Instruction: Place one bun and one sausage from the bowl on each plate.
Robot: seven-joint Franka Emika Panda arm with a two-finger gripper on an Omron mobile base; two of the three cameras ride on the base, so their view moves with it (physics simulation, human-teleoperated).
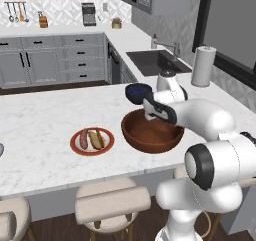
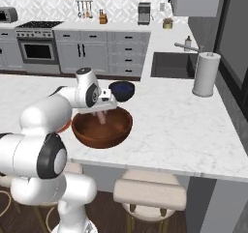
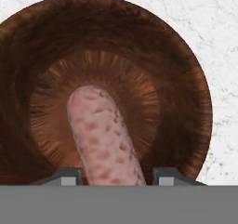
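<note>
Navy dish [image 1: 138, 91] crowds the bowl [image 1: 151, 135]; marble counter [image 1: 40, 130] rightward lies open.

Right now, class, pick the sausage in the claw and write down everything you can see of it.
The sausage is a pale pink, rounded cylinder mottled with reddish spots, its blunt end pointing away from the hand camera. It sits between the two dark tips of the claw, which is shut on it, above the hollow of the reddish-brown, wood-like bowl. In the right base view it hangs lengthwise below the hand, inside the bowl's rim. Whether its lower end touches the bowl's floor cannot be told.
</note>
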